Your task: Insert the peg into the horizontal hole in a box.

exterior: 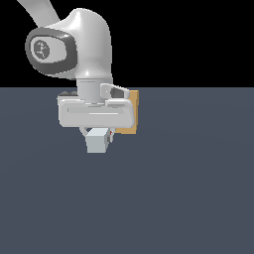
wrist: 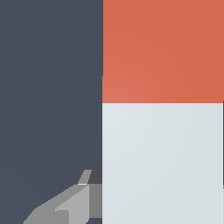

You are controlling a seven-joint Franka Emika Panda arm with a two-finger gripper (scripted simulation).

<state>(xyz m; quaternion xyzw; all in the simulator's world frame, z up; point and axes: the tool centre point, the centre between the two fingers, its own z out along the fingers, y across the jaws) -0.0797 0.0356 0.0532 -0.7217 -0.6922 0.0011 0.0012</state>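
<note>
In the exterior view my gripper (exterior: 98, 135) hangs from the wrist and is shut on the peg (exterior: 96, 142), whose white end faces the camera; a sliver of its orange-red end shows behind the fingers. The tan box (exterior: 131, 115) stands just behind the hand toward the exterior view's right, mostly covered by it. The hole is hidden. In the wrist view the peg (wrist: 162, 153) fills much of the frame, white half near, orange-red half (wrist: 162, 48) beyond. One grey finger (wrist: 65, 206) shows against the peg's side; the other is hidden.
The dark blue-grey floor (exterior: 188, 198) spreads around the box and gripper. The arm's white wrist link (exterior: 84, 44) rises above the hand. No other objects show.
</note>
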